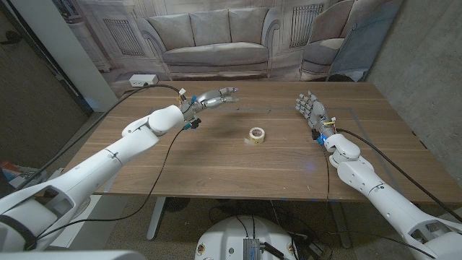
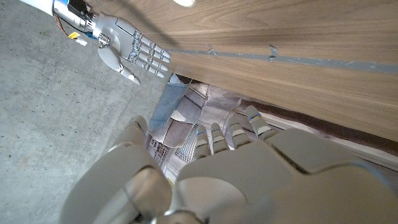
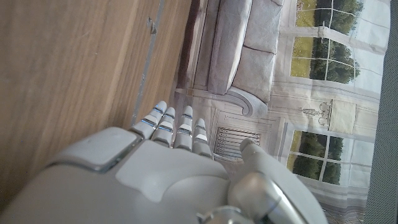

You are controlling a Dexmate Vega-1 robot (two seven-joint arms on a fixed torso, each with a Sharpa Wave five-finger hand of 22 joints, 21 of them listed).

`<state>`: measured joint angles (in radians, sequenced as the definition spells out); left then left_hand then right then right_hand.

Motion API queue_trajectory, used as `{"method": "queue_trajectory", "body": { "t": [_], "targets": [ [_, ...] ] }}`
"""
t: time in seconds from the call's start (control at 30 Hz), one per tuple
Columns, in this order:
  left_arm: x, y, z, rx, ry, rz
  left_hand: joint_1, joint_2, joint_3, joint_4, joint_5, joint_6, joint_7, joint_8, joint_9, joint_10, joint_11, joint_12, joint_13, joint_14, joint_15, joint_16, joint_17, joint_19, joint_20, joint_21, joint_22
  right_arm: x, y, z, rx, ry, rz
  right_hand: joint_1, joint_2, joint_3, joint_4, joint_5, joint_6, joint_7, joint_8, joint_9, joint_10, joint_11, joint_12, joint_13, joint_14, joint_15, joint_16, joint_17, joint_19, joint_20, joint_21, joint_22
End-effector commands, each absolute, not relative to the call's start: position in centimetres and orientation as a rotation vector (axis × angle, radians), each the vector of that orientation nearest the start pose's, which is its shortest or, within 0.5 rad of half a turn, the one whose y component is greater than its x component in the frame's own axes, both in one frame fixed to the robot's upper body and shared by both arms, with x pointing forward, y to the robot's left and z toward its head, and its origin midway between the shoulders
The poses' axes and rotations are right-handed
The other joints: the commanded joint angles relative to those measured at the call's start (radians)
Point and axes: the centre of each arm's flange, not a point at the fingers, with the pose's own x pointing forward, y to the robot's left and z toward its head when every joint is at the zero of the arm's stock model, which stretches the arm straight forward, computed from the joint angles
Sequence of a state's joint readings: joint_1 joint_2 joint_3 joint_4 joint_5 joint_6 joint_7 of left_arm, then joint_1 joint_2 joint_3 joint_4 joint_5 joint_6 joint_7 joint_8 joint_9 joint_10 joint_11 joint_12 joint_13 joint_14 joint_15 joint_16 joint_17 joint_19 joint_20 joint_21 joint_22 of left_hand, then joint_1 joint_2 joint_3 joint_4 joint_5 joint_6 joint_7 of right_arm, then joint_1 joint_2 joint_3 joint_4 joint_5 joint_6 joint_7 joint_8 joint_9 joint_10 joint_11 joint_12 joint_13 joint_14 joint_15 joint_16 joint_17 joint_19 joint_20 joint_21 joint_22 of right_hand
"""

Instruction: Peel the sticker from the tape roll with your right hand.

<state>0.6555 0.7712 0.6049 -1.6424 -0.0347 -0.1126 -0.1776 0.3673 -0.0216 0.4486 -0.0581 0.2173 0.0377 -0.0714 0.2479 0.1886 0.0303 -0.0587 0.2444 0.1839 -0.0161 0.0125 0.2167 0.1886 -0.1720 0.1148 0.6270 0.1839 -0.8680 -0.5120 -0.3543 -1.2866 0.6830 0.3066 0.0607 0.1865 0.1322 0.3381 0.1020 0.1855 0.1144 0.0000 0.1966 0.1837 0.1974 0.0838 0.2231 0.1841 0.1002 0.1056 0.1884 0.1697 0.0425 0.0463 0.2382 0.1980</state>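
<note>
1. We see the tape roll [image 1: 256,134], a small cream ring, lying flat near the middle of the wooden table [image 1: 216,159].
2. We spot a yellowish patch on its outer side; detail unclear.

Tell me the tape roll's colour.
The tape roll is cream-white, clearest in the head view.

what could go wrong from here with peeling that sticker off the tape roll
1. The tape roll lies loose and flat mid-table, with neither hand on it. Pulling with the right hand alone may just drag or lift the roll.
2. The roll is small and low, so the fingers may struggle to catch a sticker edge.
3. The left hand hovers apart, not bracing anything.
</note>
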Motion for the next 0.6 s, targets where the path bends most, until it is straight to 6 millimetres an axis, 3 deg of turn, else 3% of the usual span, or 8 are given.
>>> {"method": "queue_trajectory", "body": {
  "t": [0.03, 0.2, 0.5, 0.6],
  "targets": [
    [59.2, 17.6, 6.0, 1.099, -0.699, -0.492, 0.014, 0.004, 0.003, -0.008, -0.004, 0.012, -0.002, 0.004, 0.002, 0.015, -0.002, 0.002, 0.005, 0.009, 0.002, 0.003, 0.003, -0.025, 0.009, -0.001, 0.005, 65.2, -29.9, -4.4, 0.077, -0.577, 0.216, 0.005, -0.004, 0.005, -0.004, -0.004, 0.012, 0.0, 0.003, 0.003, 0.01, 0.0, 0.006, 0.001, 0.007, 0.0, -0.001, 0.005, 0.001, -0.001, 0.002, 0.003],
    [59.0, 17.0, 6.2, 1.122, -0.703, -0.515, 0.02, 0.006, 0.003, -0.011, -0.003, 0.027, -0.002, 0.007, 0.002, 0.027, 0.005, 0.003, 0.005, 0.01, 0.002, 0.002, 0.003, -0.022, 0.008, -0.002, 0.005, 65.3, -29.9, -4.5, 0.081, -0.577, 0.214, 0.003, -0.003, 0.005, -0.003, -0.004, 0.013, -0.001, 0.003, 0.003, 0.012, -0.002, 0.006, 0.001, 0.007, 0.001, -0.001, 0.005, 0.001, -0.001, 0.002, 0.003],
    [57.7, 15.2, 6.6, 1.273, -0.742, -0.536, 0.042, 0.011, 0.004, -0.02, -0.002, 0.119, 0.003, 0.027, 0.002, 0.106, -0.011, 0.018, 0.005, 0.019, 0.003, 0.001, 0.002, -0.009, 0.004, -0.008, 0.006, 65.2, -30.0, -4.7, 0.085, -0.575, 0.21, 0.004, -0.002, 0.006, -0.003, -0.004, 0.017, 0.001, 0.003, 0.003, 0.015, 0.0, 0.006, 0.002, 0.009, 0.001, -0.002, 0.005, 0.001, -0.001, 0.002, 0.003],
    [57.4, 14.7, 6.8, 1.315, -0.743, -0.546, 0.047, 0.011, 0.005, -0.023, -0.002, 0.106, -0.002, 0.019, 0.002, 0.102, -0.009, 0.013, 0.006, 0.025, 0.0, 0.002, 0.002, -0.007, 0.004, -0.009, 0.006, 65.3, -30.0, -4.8, 0.086, -0.572, 0.21, 0.004, -0.002, 0.006, -0.003, -0.004, 0.018, 0.0, 0.003, 0.003, 0.017, 0.002, 0.006, 0.002, 0.009, 0.002, -0.002, 0.005, 0.001, 0.0, 0.002, 0.003]
  ]
}}
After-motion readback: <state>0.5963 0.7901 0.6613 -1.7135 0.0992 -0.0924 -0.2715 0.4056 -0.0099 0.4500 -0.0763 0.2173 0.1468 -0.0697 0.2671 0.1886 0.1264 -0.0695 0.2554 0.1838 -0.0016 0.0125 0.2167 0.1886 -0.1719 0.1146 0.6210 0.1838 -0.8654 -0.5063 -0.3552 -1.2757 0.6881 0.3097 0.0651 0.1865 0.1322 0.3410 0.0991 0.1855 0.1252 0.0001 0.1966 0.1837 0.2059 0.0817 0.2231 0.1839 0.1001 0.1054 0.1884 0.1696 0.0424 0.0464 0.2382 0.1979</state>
